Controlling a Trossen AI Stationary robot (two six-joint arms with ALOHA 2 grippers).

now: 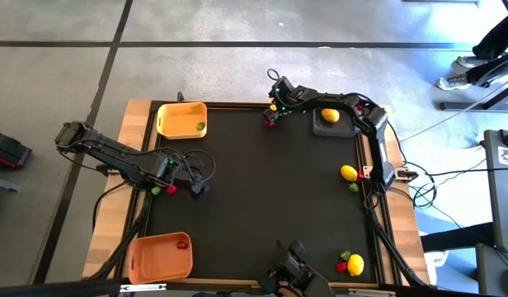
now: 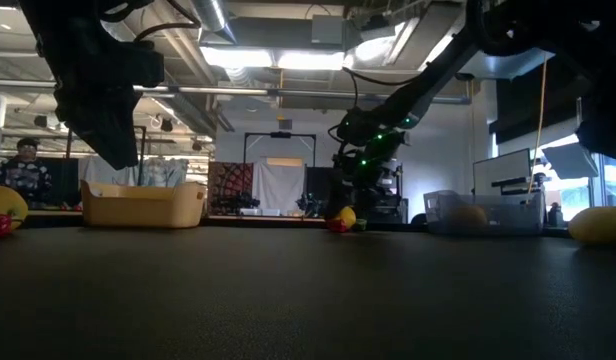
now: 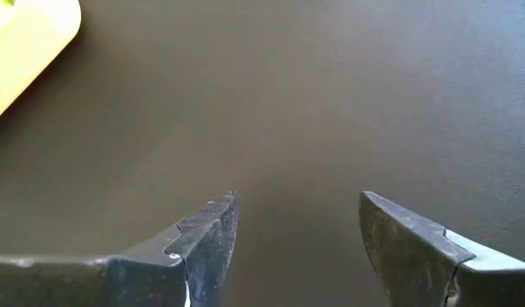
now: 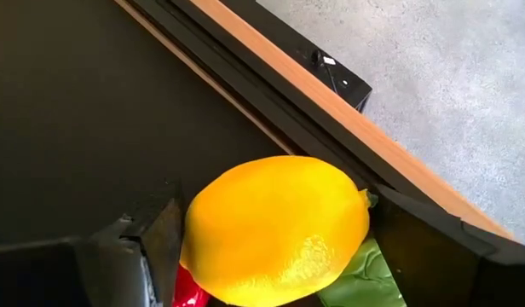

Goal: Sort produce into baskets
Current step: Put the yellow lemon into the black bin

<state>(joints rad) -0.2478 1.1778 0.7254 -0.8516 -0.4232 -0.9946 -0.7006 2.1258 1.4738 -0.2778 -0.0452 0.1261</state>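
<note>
yellow basket (image 1: 181, 118): green piece (image 1: 201, 126) | orange basket (image 1: 159, 256): red piece (image 1: 182, 244) | left claw (image 3: 297, 247) open, empty | right claw (image 4: 271, 247) grips lemon (image 4: 275, 228)

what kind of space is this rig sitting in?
Probably a robotics lab or workshop. The low view shows strip ceiling lights, exposed pipes and benches crowded with gear, with a person at the far left. The high view shows a bare concrete floor around the black-topped table.
</note>
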